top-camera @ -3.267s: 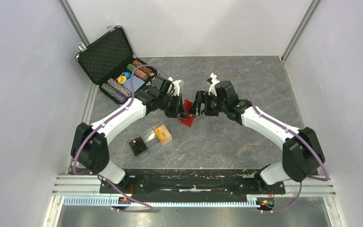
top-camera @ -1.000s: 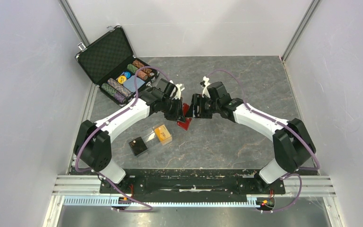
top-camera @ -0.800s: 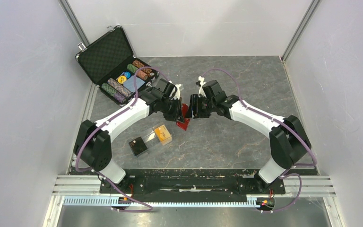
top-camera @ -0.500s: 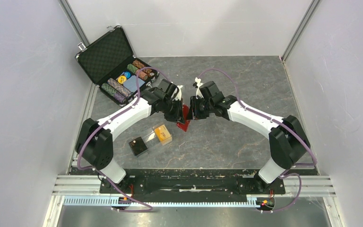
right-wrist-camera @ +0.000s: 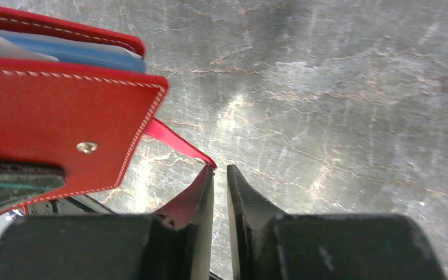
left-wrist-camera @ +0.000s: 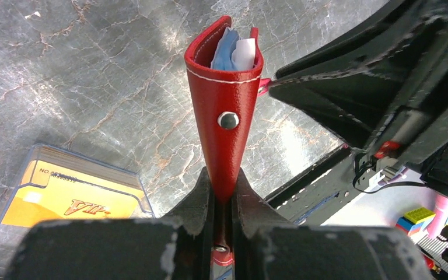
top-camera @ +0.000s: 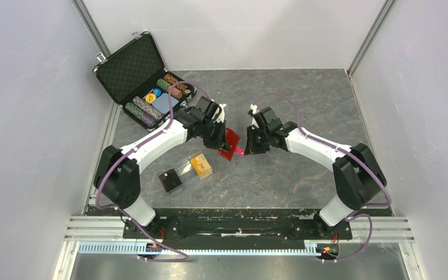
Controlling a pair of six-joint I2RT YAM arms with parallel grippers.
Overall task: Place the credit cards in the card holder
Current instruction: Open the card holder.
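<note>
two arms meet over the table (top-camera: pixel 303 175), right of the case (top-camera: pixel 129 69). left gripper (left-wrist-camera: pixel 223 178) clamps the wallet (left-wrist-camera: pixel 224 87) mid-table, blue card (left-wrist-camera: pixel 224 49) inside. right gripper (right-wrist-camera: pixel 220 175) is nearly closed, flap (right-wrist-camera: pixel 175 143) against one finger. orange cards (left-wrist-camera: pixel 73 201) lie nearby.

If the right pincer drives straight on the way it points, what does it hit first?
Probably the bare table, though depth is unclear. The card holder sits off to the side of that line; only its thin red flap reaches the right pincer at its tip.
</note>
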